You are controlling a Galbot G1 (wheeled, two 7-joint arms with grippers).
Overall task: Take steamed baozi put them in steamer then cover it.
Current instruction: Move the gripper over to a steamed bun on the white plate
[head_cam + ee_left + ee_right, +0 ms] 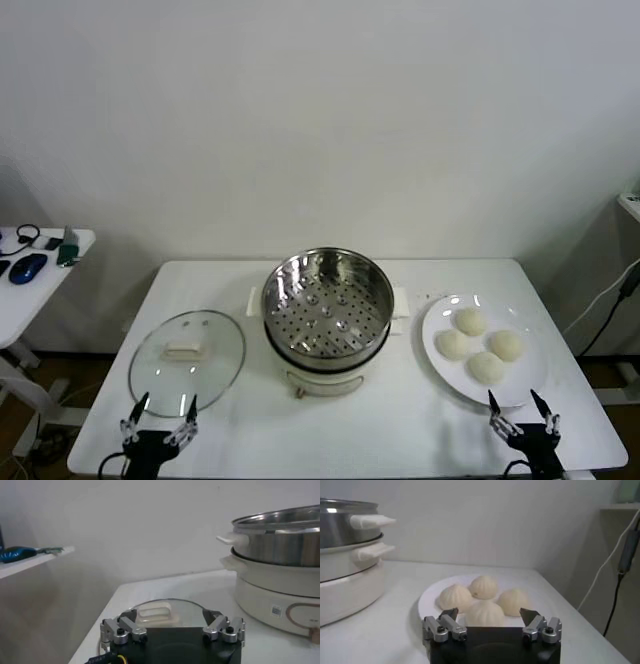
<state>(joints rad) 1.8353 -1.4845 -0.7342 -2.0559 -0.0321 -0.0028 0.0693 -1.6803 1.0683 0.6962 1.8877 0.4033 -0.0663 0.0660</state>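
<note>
Several steamed baozi lie on a white plate at the table's right. The steamer, a shiny perforated basket on a cream pot base, stands in the middle with nothing in it. Its cover, a glass lid with a cream handle, lies flat on the table at the left. My left gripper is open just in front of the cover, holding nothing. My right gripper is open at the plate's near edge, facing the nearest baozi, and is also empty. The steamer's side shows in the right wrist view.
A small side table with a blue mouse and cables stands beyond the table's left edge. A cable hangs beside the table's right edge. A bare wall rises behind the table.
</note>
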